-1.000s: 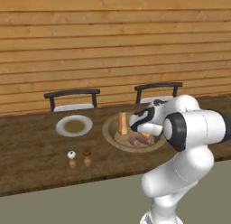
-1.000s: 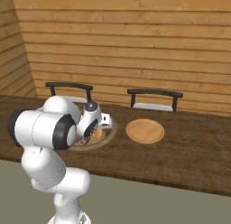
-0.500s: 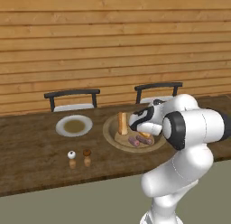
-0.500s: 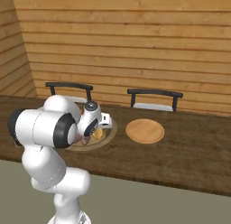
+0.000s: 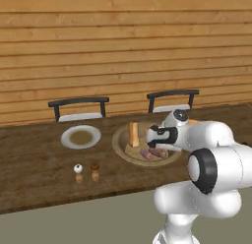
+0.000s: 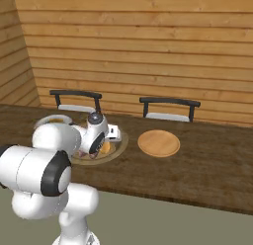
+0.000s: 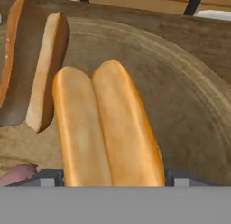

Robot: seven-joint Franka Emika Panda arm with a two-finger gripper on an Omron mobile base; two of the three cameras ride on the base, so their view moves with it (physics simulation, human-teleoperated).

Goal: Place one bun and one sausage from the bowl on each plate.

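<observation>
Golden bun point(image 7: 106, 128) between end effector point(image 7: 108, 178) fingers

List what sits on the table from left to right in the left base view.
White-rimmed plate → white-topped shaker → brown-topped shaker → bowl holding an upright bun and sausages.

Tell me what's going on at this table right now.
A white robot arm has its gripper down in the bowl on the wooden table. In the hand view a bun lies between the fingertips; whether it is gripped yet can't be told. A second bun and the sausages are also in the bowl. The white-rimmed plate and the wooden plate have no bun or sausage on them.
</observation>
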